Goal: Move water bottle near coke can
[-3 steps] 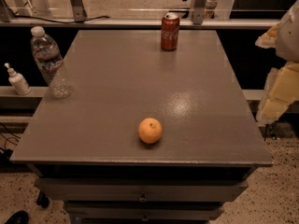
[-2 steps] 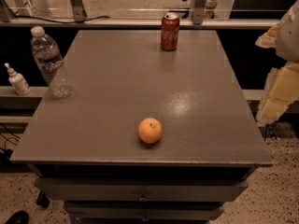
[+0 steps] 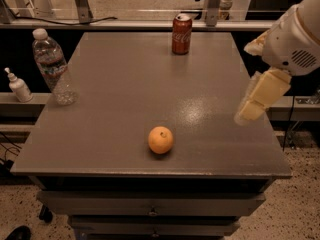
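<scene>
The water bottle, clear plastic with a white cap and a blue-and-white label, stands upright at the table's left edge. The coke can, red with a silver top, stands upright at the far edge, right of centre. The two are far apart across the table. My gripper hangs from the white arm above the table's right edge, far from the bottle and well in front of the can. It holds nothing that I can see.
An orange lies near the front centre of the grey table. A small white pump bottle stands on a ledge to the left, off the table. Drawers sit below the tabletop; metal frame legs stand behind it.
The arm and gripper have moved left, from beside the table to over its right edge. The bottle, can and orange have not moved.
</scene>
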{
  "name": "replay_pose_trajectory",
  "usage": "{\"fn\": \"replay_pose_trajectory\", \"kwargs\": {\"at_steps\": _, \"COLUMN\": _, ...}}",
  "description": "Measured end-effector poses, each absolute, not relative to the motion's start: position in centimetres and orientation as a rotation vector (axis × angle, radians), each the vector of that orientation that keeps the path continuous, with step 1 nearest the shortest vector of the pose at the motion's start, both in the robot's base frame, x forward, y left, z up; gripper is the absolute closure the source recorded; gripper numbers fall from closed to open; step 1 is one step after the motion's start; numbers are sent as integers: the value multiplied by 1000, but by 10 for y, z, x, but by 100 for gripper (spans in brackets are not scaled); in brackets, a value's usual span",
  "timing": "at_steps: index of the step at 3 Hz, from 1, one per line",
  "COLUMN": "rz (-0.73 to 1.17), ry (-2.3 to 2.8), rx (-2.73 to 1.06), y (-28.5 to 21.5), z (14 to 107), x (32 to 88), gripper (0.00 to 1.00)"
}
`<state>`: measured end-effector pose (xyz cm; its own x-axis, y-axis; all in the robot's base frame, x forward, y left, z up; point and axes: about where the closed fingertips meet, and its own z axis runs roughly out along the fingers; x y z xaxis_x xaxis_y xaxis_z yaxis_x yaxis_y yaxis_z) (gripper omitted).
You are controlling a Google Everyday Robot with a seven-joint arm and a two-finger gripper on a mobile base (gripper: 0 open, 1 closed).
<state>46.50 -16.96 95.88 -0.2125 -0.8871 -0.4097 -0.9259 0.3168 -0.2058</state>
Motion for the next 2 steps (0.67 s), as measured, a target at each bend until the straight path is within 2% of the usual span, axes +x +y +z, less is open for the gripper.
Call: {"fn": "replay_pose_trajectory", "kwargs": {"at_steps": 2, "rz": 387, "ry": 1948, "rx": -1524, "y": -76, "z": 947, "x": 473, "gripper": 0}}
